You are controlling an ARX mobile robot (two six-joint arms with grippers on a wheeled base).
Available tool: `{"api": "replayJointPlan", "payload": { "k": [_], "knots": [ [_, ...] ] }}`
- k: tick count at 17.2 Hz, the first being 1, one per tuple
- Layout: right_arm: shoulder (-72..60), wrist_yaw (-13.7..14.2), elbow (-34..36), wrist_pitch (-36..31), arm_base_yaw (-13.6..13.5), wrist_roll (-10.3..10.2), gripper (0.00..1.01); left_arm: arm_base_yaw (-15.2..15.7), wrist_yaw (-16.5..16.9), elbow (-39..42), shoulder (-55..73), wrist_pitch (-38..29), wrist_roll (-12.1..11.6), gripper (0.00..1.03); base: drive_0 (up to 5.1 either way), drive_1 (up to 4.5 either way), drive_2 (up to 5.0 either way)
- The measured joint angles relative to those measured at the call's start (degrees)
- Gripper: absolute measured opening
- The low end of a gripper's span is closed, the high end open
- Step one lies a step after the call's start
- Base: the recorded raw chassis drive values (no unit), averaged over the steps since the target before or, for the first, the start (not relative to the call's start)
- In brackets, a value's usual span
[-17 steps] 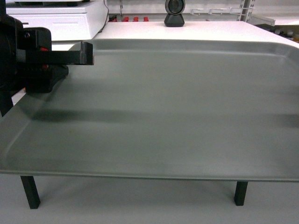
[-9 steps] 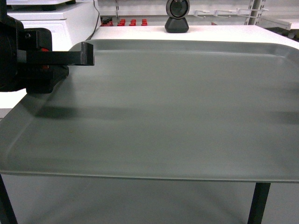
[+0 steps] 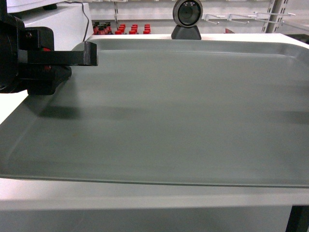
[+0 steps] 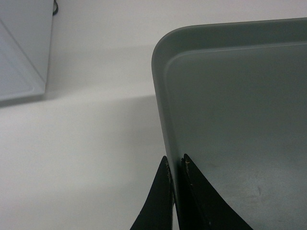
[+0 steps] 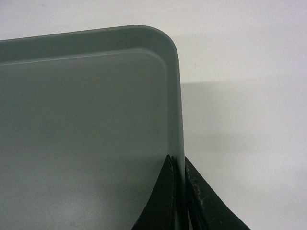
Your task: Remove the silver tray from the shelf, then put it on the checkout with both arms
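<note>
Silver tray [image 3: 183,111] above white checkout [image 4: 86,158], left gripper [image 4: 175,165] and right gripper [image 5: 178,165] jaws pinching its side rims, round camera [image 3: 187,18] standing behind.

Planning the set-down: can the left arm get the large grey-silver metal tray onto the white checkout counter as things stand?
Probably yes. The left gripper is clamped on the grey-silver metal tray's rim, and the white checkout counter below looks bare there.
</note>
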State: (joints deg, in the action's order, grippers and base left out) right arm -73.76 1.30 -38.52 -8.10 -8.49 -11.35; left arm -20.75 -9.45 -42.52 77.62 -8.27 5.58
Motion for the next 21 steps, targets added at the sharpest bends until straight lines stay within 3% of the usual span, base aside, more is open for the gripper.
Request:
{"api": "replayJointPlan", "payload": {
  "k": [21],
  "knots": [
    [-0.3,-0.2,-0.2,0.2,0.3,0.0,0.03,0.0,0.0,-0.1,0.6,0.2,0.0,0.03,0.0,4.15,-4.1]
  ]
}}
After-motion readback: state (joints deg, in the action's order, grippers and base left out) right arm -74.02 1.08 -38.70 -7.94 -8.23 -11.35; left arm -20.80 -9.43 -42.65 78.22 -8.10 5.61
